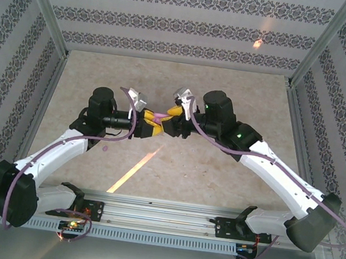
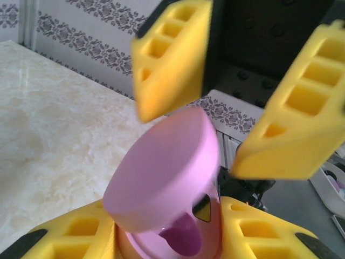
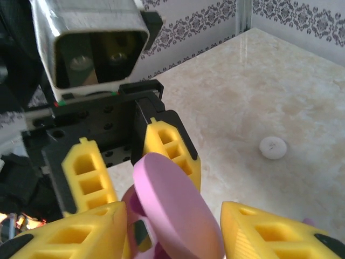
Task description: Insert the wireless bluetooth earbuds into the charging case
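The pink charging case point(image 2: 161, 172) is held above the table with its lid tilted part open. My left gripper point(image 2: 167, 218) is shut on the case's base, its yellow fingers point(image 2: 70, 237) pressed to both sides. One purple earbud point(image 2: 186, 237) sits in the case under the lid. My right gripper point(image 3: 173, 216) is open, with its fingers point(image 2: 172, 59) on either side of the lid point(image 3: 172, 210) and gaps between. In the top view both grippers meet at mid-table, the left gripper point(image 1: 148, 125) and the right gripper point(image 1: 168, 118) around the case point(image 1: 157, 121).
A flat white round disc point(image 3: 272, 147) lies on the marble table point(image 3: 253, 97) beyond the case. A tiny purple speck point(image 1: 104, 150) lies on the table beside the left arm, too small to identify. Patterned walls point(image 1: 188, 22) enclose the table on three sides.
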